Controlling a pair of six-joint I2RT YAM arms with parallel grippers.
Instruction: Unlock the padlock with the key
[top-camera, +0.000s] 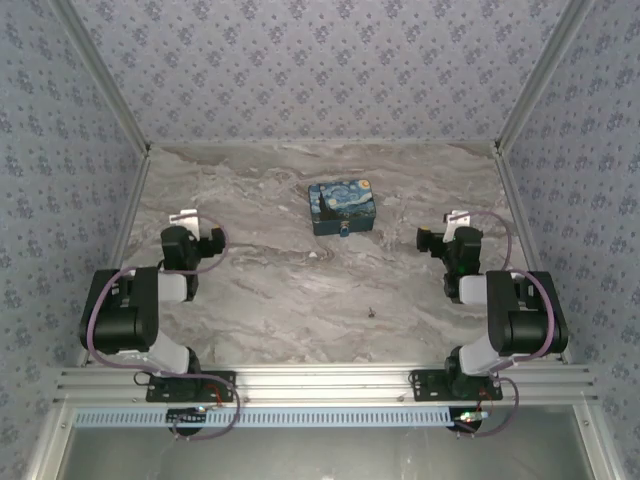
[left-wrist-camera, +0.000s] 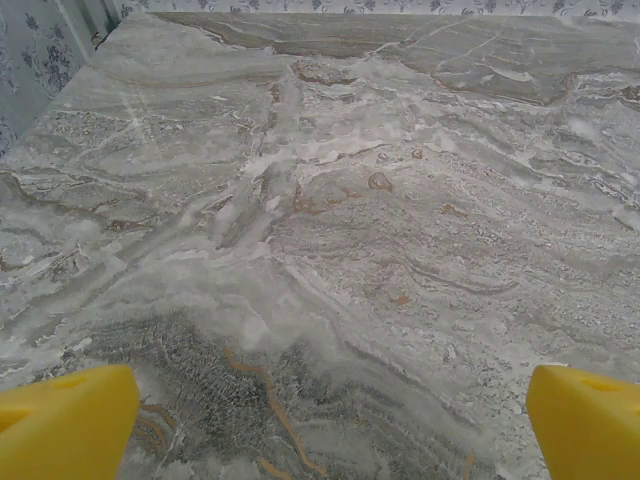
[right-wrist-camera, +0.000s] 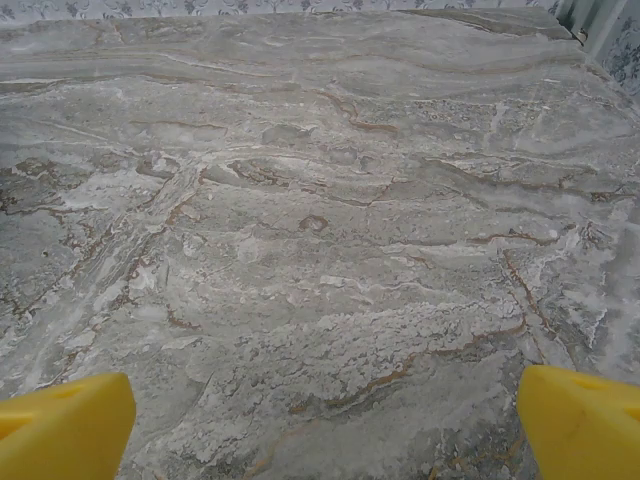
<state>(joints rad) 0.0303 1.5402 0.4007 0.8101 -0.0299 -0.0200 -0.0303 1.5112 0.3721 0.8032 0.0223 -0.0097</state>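
Grey-veined marble covers the table (top-camera: 300, 290), walled in by blue-flowered paper. The left gripper (top-camera: 187, 217) and right gripper (top-camera: 458, 219) hang well apart over bare stone, each with its yellow fingers (left-wrist-camera: 65, 420) spread wide and holding nothing. Between them, off the left gripper's right side, the padlock (top-camera: 343, 231) sits at the near edge of a swirl-painted tin box (top-camera: 342, 203). The key (top-camera: 373, 311), a dark speck, lies nearer than the right gripper, to its left.
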